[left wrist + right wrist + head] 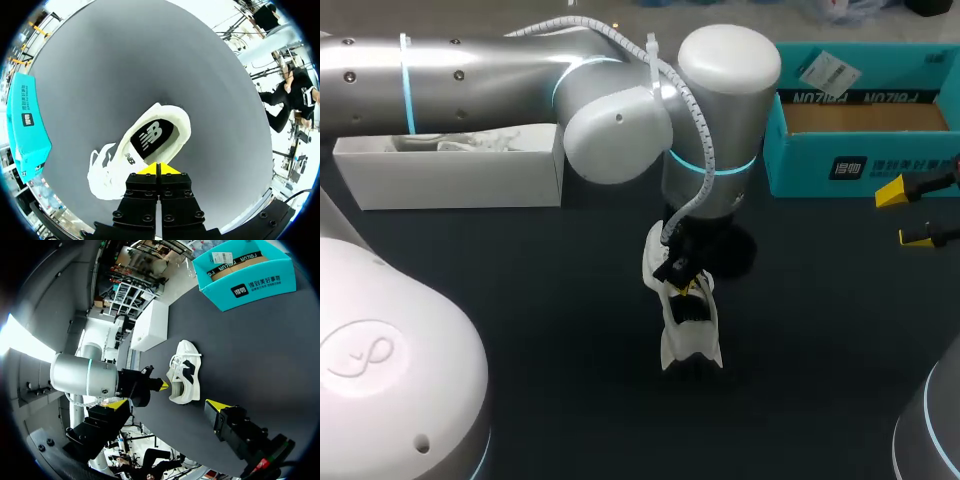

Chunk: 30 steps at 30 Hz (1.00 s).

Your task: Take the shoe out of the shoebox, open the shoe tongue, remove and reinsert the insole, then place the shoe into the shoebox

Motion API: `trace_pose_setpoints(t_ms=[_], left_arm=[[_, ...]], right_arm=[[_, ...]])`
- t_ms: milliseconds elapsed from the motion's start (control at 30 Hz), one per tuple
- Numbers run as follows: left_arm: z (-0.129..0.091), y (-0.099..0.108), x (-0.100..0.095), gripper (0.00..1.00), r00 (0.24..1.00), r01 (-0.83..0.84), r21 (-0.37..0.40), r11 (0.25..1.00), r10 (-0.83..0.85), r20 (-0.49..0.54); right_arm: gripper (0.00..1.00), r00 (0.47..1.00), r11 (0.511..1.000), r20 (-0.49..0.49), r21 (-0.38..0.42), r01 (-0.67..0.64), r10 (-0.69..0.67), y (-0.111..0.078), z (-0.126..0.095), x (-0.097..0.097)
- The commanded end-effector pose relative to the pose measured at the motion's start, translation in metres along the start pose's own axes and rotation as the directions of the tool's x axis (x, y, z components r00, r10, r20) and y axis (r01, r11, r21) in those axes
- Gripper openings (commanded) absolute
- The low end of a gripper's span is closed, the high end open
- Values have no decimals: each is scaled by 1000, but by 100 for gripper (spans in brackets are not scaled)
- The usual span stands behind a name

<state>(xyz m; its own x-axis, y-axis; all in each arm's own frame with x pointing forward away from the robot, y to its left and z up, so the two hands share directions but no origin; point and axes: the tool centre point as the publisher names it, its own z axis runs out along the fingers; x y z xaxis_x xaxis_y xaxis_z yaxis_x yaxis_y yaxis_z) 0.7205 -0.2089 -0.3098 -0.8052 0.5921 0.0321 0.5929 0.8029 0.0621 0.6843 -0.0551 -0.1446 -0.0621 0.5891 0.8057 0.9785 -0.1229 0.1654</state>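
With our left gripper [159, 169] pinched closed at the insole [150, 137] and our right gripper [167, 404] wide and well apart, we risk dragging the whole unbraced shoe [107, 170].

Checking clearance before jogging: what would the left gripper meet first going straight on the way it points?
The white shoe, at its heel opening, right ahead of the left gripper; whether they touch is unclear.

Dark matte table [520, 330] before me. White shoe [692, 345] near middle, resting on sole, black insole showing, well apart from both boxes. Teal shoebox [800, 165] at far edge toward my right, upright, open-topped. Long white box [450, 180] at far edge toward my left, open-topped, something white inside, cannot tell what.
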Motion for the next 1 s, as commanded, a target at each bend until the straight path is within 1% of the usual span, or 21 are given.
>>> trace_pose_setpoints(t_ms=[33,100,133,233,267,300,333,433,467,500,533,567,600,633,700,733,767,1000], left_arm=[[0,3,9,0,912,368,14,930,-364,188],[0,3,9,0,912,368,14,930,-364,188],[-1,-2,8,0,900,396,41,917,-396,184],[-10,-8,9,0,820,525,134,840,-542,184],[-14,-8,11,0,796,557,143,818,-575,190],[-18,-9,14,0,784,569,177,803,-595,180],[-22,-11,18,0,761,597,194,779,-626,169],[-25,-16,27,0,740,623,209,754,-654,155],[-26,-18,32,23,732,631,213,746,-664,152],[-26,-19,34,49,728,637,208,742,-668,155],[-26,-22,38,84,729,633,209,745,-665,162],[-26,-23,40,85,735,625,214,751,-658,165],[-26,-26,42,91,743,617,204,760,-648,166],[-23,-28,43,100,748,614,191,766,-642,168],[-18,-33,44,100,758,603,165,781,-625,186],[-14,-34,44,100,755,604,172,779,-627,191],[-10,-37,43,100,765,596,158,787,-617,188],[8,-45,36,100,766,593,151,791,-612,196]], right_arm=[[100,1000,1000,2,-2,-2,2,-1,0,0],[100,1000,1000,2,-2,-2,2,-1,0,0],[100,1000,1000,2,-2,-2,2,-1,0,0],[100,1000,1000,2,-2,-2,2,-1,0,0],[100,1000,1000,2,-2,-2,2,-1,0,0],[100,1000,1000,2,-2,-2,2,-1,0,0],[100,1000,1000,2,-2,-2,2,-1,0,0],[100,1000,1000,2,-2,-2,2,-1,0,0],[100,1000,1000,2,-2,-2,2,-1,0,0],[100,1000,1000,2,-2,-2,2,-1,0,0],[100,1000,1000,2,-2,-2,2,-1,0,0],[100,1000,1000,2,-2,-2,2,-1,0,0],[100,1000,1000,2,-2,-2,2,-1,0,0],[100,1000,1000,2,-2,-2,2,-1,0,0],[100,1000,1000,2,-2,-2,2,-1,0,0],[100,1000,1000,2,-2,-2,2,-1,0,0],[100,1000,1000,2,-2,-2,2,-1,0,0],[100,1000,1000,2,-2,-2,2,-1,0,0]])
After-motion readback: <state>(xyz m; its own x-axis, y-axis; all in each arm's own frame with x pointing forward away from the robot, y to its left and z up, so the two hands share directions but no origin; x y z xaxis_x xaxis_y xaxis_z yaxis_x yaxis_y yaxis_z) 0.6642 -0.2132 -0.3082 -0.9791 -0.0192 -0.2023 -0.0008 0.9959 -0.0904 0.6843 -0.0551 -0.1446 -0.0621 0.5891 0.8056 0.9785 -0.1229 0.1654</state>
